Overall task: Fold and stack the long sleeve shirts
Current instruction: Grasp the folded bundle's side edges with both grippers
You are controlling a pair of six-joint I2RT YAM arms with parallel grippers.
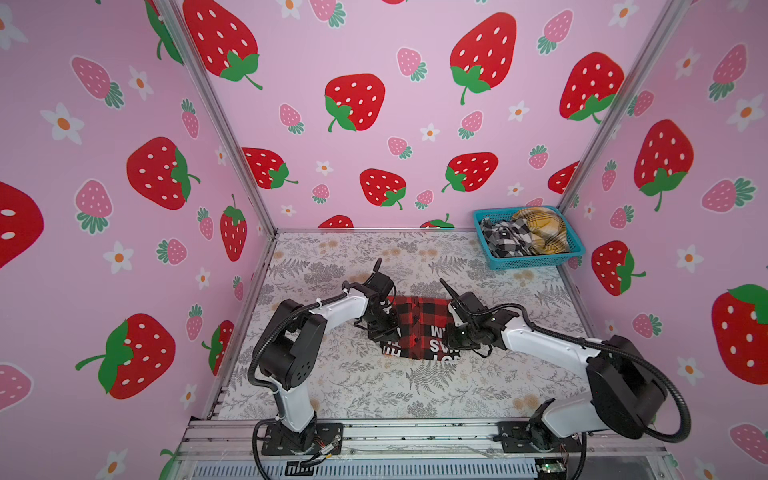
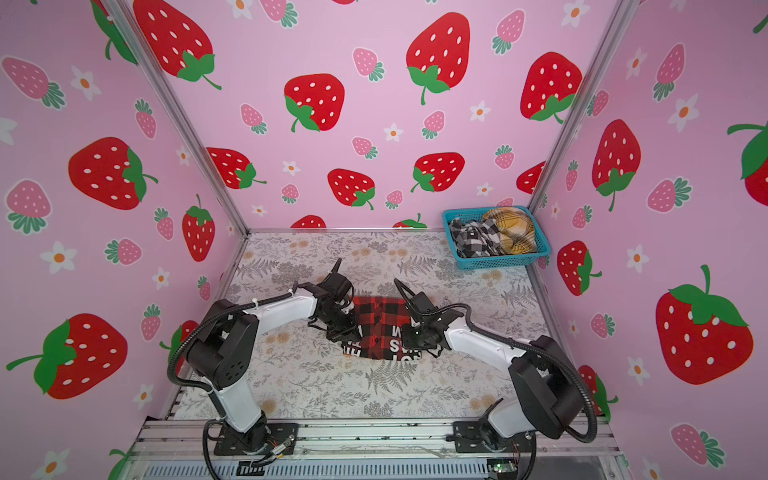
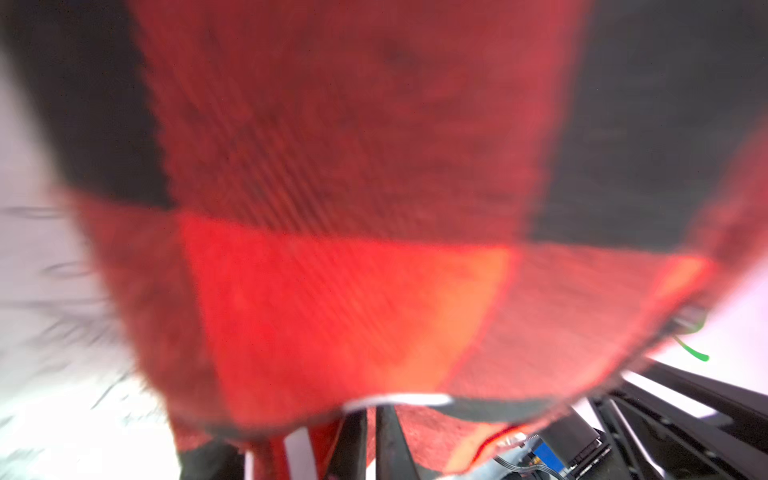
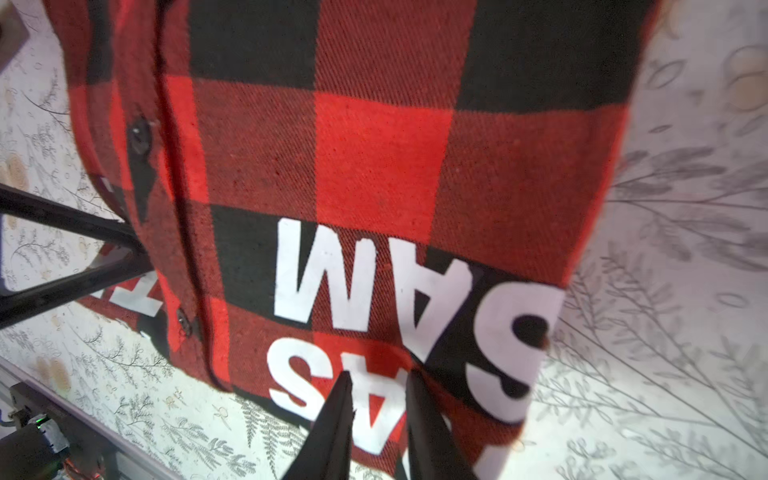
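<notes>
Right now the red-and-black shirt (image 1: 419, 326) lies on the floral table (image 1: 374, 395) directly between the two pincers, touching both. It is a compact, roughly rectangular shape with its button placket facing up. Its band of white block letters (image 4: 316, 270) is at the end nearer the arms' bases.

The left pincer (image 1: 385, 330) meets the shirt's edge on its own side. In the left wrist view its fingers (image 3: 390, 449) stand almost together. Blurred red cloth drapes over their tips, very close to the lens, so this pincer is clenched on the shirt's edge.

The right pincer (image 4: 378, 374) comes in from the opposite edge. Its fingers (image 4: 336, 424) stand a little apart, with their tips just over the lettering near the hem. The cloth seen in the gap lies flat and unpinched, so this pincer is released. A dark button (image 4: 139, 135) on the placket sits beyond its tips, toward the left pincer.

Well behind the right pincer, in the back corner on its side, stands a turquoise basket (image 1: 536, 262). In it the black-and-white shirt (image 1: 505, 239) and the mustard-yellow shirt (image 1: 540, 232) lie crumpled and touching. The mustard one is farther from the left pincer.
</notes>
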